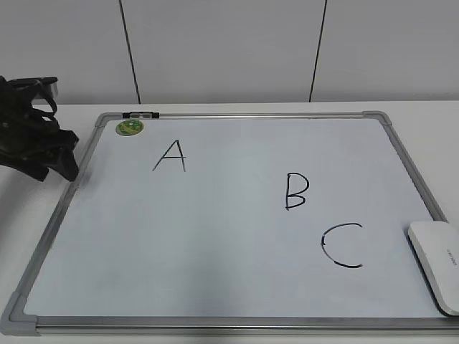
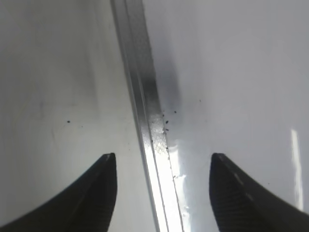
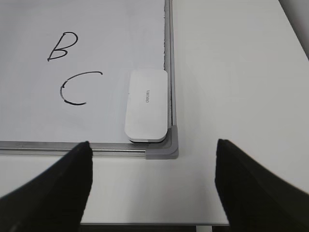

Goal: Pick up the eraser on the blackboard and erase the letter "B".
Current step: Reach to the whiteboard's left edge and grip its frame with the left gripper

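Note:
The blackboard (image 1: 215, 236) is a white board in a silver frame lying flat on the table. It bears the black letter "B" (image 1: 295, 191) right of centre, with "A" (image 1: 171, 155) and "C" (image 1: 343, 245). The white eraser (image 1: 437, 264) lies on the board's near right corner; it also shows in the right wrist view (image 3: 146, 105) beside "C" (image 3: 77, 88), with "B" (image 3: 63, 46) above. My right gripper (image 3: 153, 159) is open and empty over the table, short of the board's corner. My left gripper (image 2: 163, 159) is open and empty, straddling the board's left frame rail (image 2: 149, 121); its arm (image 1: 36, 140) is at the left edge.
A small round green magnet (image 1: 130, 127) and a black clip (image 1: 140, 115) sit at the board's top left. Bare white table (image 3: 231, 72) lies right of the board, with the table's near edge (image 3: 145, 224) just below my right gripper. A panelled wall (image 1: 229, 50) stands behind.

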Motion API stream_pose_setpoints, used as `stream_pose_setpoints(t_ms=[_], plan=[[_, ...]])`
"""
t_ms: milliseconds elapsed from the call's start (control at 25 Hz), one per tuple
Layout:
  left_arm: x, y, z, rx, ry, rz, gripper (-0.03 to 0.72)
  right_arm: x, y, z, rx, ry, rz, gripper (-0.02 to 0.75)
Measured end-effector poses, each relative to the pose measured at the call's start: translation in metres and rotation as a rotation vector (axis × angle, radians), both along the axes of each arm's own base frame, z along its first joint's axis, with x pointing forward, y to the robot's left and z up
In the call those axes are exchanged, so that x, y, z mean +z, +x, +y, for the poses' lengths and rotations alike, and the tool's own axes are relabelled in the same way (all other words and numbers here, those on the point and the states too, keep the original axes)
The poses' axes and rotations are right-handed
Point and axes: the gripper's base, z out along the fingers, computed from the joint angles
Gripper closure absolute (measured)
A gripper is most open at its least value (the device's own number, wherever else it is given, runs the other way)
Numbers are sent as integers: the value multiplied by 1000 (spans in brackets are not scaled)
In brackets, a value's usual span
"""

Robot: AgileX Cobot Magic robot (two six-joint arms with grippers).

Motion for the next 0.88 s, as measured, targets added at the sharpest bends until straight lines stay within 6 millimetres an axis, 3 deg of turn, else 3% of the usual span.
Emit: stream_pose_setpoints(t_ms=[320,560,880], plan=[[-20,9,4,-2,-4,54,294,0,0,0,0,0,0,151],[-24,11,15,26,-25,61,326,0,0,0,0,0,0,152],[-36,12,15,31,-33,88,361,0,0,0,0,0,0,151]])
